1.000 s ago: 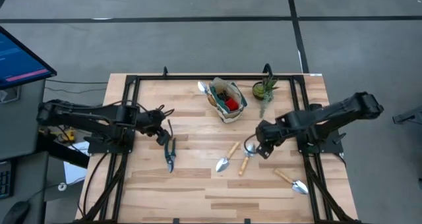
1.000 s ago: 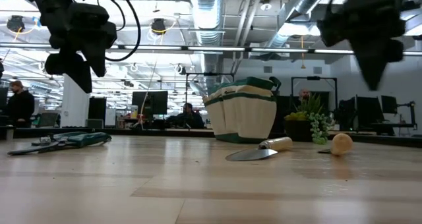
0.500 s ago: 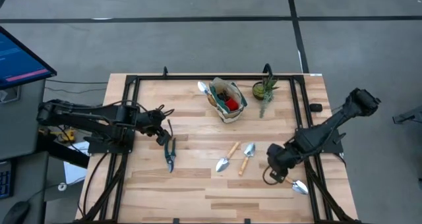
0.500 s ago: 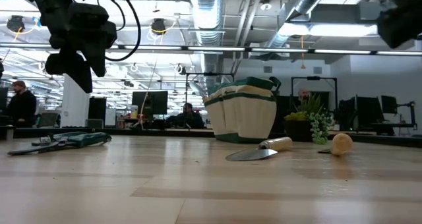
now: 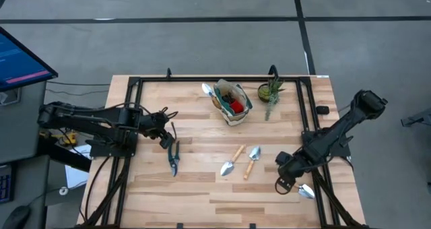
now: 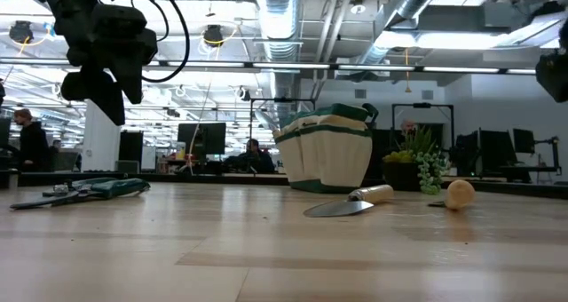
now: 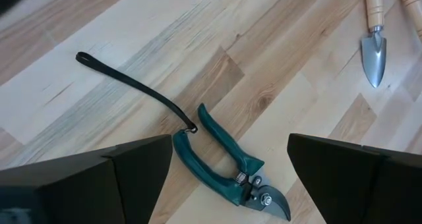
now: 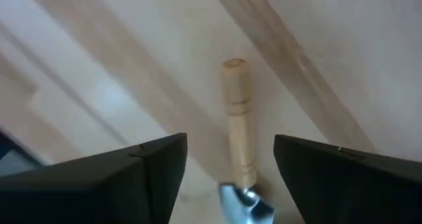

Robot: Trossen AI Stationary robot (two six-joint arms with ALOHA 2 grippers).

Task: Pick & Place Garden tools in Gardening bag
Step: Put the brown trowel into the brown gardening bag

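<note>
The green and cream gardening bag [image 5: 232, 102] stands upright at the table's far middle, with a red piece [image 5: 236, 106] inside; it also shows in the low view [image 6: 328, 151]. Teal-handled pruning shears [image 5: 174, 156] lie flat at the left. My left gripper [image 7: 227, 148] hovers open above them. Two wooden-handled trowels [image 5: 232, 160] [image 5: 251, 160] lie at the centre. A third trowel [image 5: 304, 189] lies near the front right. My right gripper [image 8: 231, 178] is open above its handle [image 8: 237, 118], one finger to either side, touching nothing.
A small potted green plant [image 5: 271, 91] stands right of the bag. A silver trowel head [image 5: 207, 89] shows at the bag's far left side. The shears' black strap [image 7: 132, 85] trails on the wood. A black frame [image 5: 135, 87] rims the table. People show in the room behind.
My right gripper has swung from above the two centre trowels toward the table's near right, and now hangs over the third trowel. Its fingers stay open. My left arm and all the tools have kept still.
</note>
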